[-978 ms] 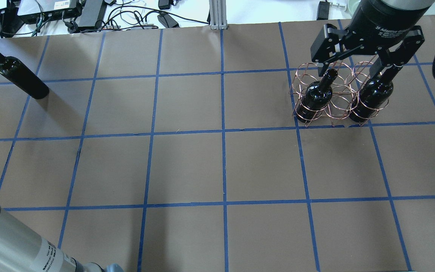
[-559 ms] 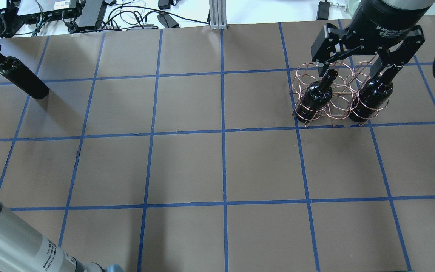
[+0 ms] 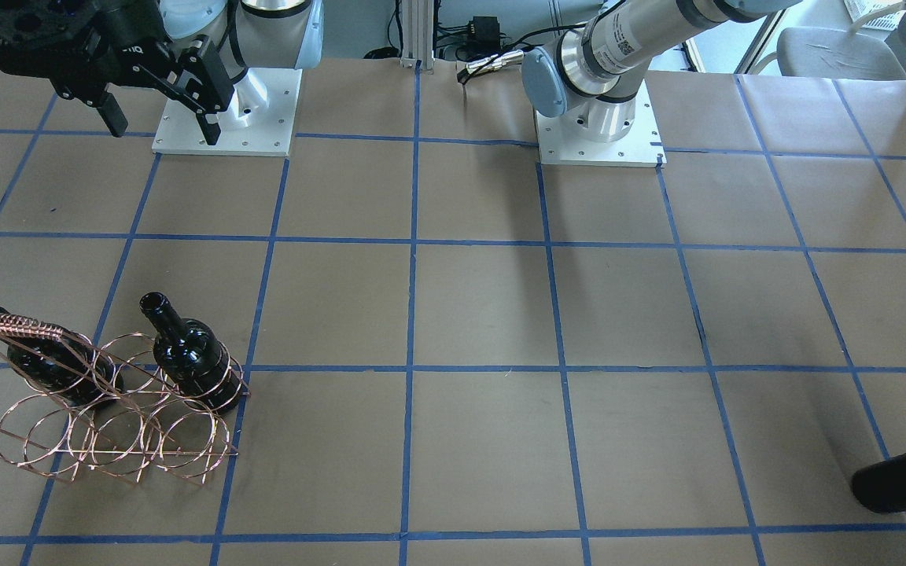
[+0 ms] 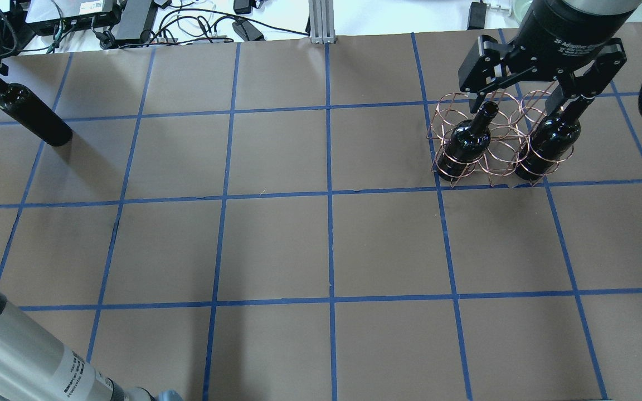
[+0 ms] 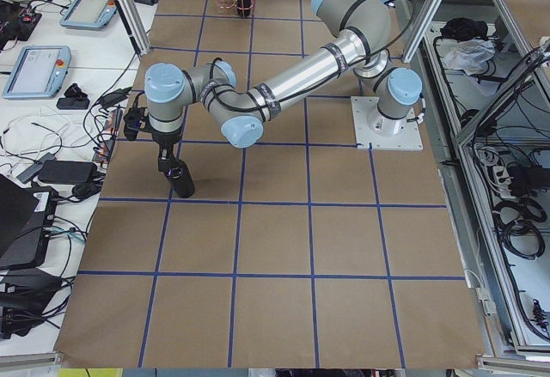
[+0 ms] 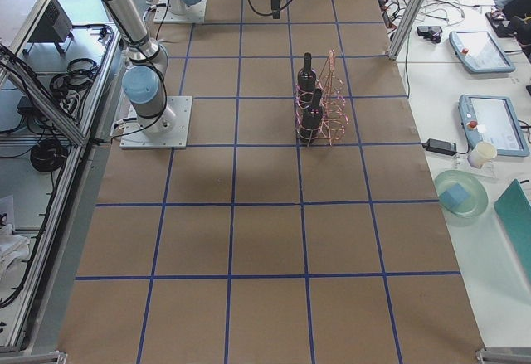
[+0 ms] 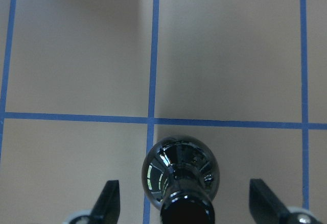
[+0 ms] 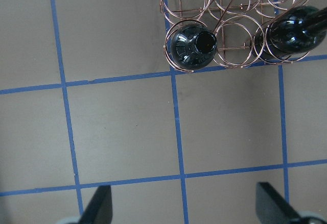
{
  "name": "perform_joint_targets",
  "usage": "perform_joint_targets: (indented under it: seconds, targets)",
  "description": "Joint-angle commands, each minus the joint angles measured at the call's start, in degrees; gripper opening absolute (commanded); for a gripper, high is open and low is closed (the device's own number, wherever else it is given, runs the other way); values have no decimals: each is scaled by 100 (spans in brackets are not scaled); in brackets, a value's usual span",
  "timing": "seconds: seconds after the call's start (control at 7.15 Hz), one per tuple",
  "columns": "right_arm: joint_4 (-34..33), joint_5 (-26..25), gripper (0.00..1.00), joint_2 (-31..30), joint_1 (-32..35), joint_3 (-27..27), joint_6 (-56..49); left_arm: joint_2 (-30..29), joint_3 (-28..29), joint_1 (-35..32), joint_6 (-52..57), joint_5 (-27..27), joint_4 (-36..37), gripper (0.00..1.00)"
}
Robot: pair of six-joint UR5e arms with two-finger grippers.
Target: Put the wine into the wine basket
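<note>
Two black wine bottles stand in the copper wire wine basket (image 4: 496, 167) at the far right, one (image 4: 465, 142) at its left end and one (image 4: 548, 140) at its right end. The basket also shows in the front view (image 3: 107, 440). My right gripper (image 4: 521, 103) hangs open and empty high above the table, on my side of the basket. A third wine bottle (image 4: 31, 114) stands on the table at the far left. My left gripper (image 7: 186, 206) is open, with a finger (image 7: 110, 203) on each side of this bottle's neck (image 7: 180, 175), not touching it.
Cables and power boxes (image 4: 131, 19) lie beyond the table's far edge. The brown table (image 4: 326, 245) has a blue tape grid. The middle holders of the basket (image 8: 232, 45) hold nothing. The arm bases (image 3: 221, 110) sit at the robot's side.
The left arm's forearm has shifted a little at the bottom left and the left gripper has edged along the third bottle's neck. The right arm and the basket have not moved.
</note>
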Motion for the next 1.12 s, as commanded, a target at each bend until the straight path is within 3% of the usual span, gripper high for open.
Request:
perform_joint_targets:
  seconds: [0.0,0.42,0.56,0.98]
  targets:
    - [0,0,100,0,0,0,-9,-45,-6,-6,33,-35,6,81]
    - [0,0,100,0,0,0,-9,-72,-15,-6,68,-35,6,78]
    - [0,0,100,0,0,0,0,-80,-24,-6,68,-27,6,71]
    - [0,0,100,0,0,0,-9,-72,-32,3,68,-18,6,68]
